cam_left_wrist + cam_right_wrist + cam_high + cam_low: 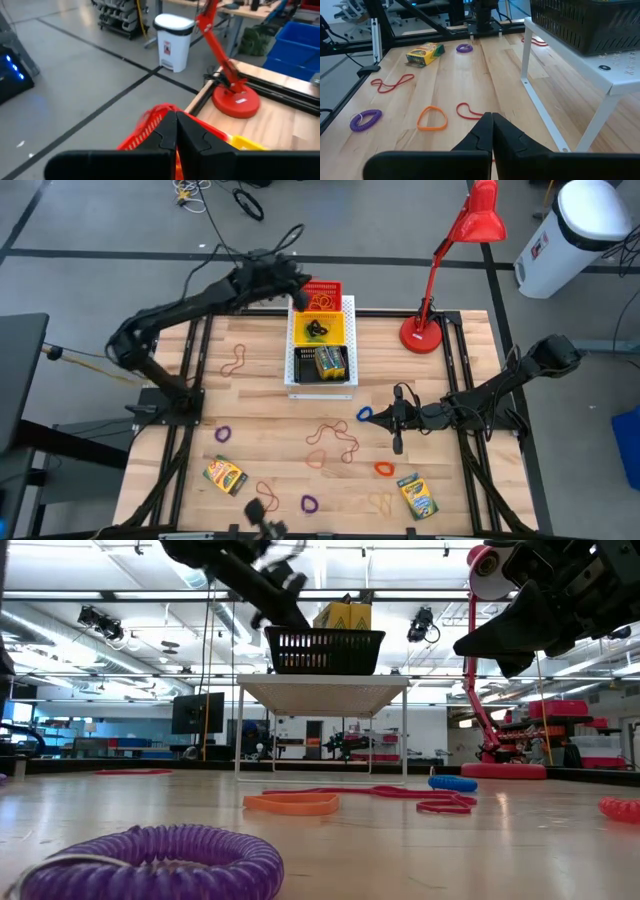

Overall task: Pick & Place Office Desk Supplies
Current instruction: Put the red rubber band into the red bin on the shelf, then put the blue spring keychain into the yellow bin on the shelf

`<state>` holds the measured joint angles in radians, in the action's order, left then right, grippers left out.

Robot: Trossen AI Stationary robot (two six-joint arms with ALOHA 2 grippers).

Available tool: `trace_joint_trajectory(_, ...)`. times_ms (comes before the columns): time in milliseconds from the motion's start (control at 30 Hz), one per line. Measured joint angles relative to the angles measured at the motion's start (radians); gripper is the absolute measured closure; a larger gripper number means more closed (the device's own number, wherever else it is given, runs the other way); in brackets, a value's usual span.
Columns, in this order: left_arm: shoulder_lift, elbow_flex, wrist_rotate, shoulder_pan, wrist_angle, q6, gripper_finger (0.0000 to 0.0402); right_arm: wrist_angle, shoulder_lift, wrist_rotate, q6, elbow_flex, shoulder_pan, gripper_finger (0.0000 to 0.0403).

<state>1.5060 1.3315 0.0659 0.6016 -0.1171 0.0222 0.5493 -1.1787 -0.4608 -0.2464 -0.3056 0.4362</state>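
Looking down on the wooden surface (270, 442), we take the white rack (347, 340) at its far edge as our landmark. On the rack sit three small baskets in a row: a red basket (322, 290) farthest back, a yellow basket (322, 330) in the middle with a dark loop in it, and a black basket (321, 364) nearest us holding two crayon boxes (331, 361).

Our left hand (297, 288) hangs just above the red basket at the back of the rack. Its fingers (192, 135) are pressed together and a red rubber band hangs from them.

Our right hand (396, 418) hovers over the surface in front of the rack and to its right, close to a blue loop (364, 414). Its fingers (505, 132) are also shut tight, with nothing in them.

The remaining supplies lie scattered in front of the rack. A tangle of reddish rubber bands (335, 438) lies straight in front of it, and another rubber band (236, 360) lies to its left. A purple coil (222, 434) and a third crayon box (226, 475) lie farther forward on the left. A second purple loop (309, 504) rests near the front edge. An orange loop (384, 469) and a fourth crayon box (417, 495) lie forward on the right. A red lamp (450, 265) stands just right of the rack.
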Motion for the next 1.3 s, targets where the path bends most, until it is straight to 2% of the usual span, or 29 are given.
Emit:
trace_joint_trajectory(133, 0.113, 0.077, -0.006, 0.025, -0.001, 0.003, 0.0396, 0.000, 0.000, 0.000, 0.000, 0.000, 0.000, 0.0398)
trace_joint_trajectory(267, 0.193, 0.122, -0.065, 0.043, -0.015, 0.019, 0.0395, 0.000, 0.000, 0.000, 0.000, 0.000, 0.000, 0.0398)
trace_joint_trajectory(400, 0.234, 0.135, -0.042, 0.048, -0.036, 0.025, 0.0389, 0.000, 0.000, 0.000, 0.000, 0.000, 0.000, 0.0398)
trace_joint_trajectory(533, 0.234, 0.135, -0.014, 0.042, -0.050, 0.054, 0.0363, 0.000, 0.000, 0.000, 0.000, 0.000, 0.000, 0.0398)
trace_joint_trajectory(733, 0.181, 0.135, -0.013, 0.028, -0.104, 0.079, 0.0306, 0.000, 0.000, 0.000, 0.000, 0.000, 0.000, 0.0398)
trace_joint_trajectory(867, 0.133, 0.136, -0.013, 0.015, -0.180, 0.108, 0.0287, 0.000, 0.000, 0.000, 0.000, 0.000, -0.001, 0.0398)
trace_joint_trajectory(1100, 0.010, 0.136, 0.034, -0.052, -0.482, 0.294, 0.0313, 0.000, 0.000, 0.000, 0.000, 0.000, -0.002, 0.0398)
trace_joint_trajectory(1200, -0.056, 0.128, 0.027, -0.070, -0.585, 0.302, 0.0331, 0.000, 0.000, 0.000, 0.000, 0.000, -0.002, 0.0398)
trace_joint_trajectory(1300, -0.145, 0.070, 0.027, -0.087, -0.593, 0.276, 0.0348, 0.000, 0.000, 0.000, 0.000, 0.000, -0.002, 0.0398)
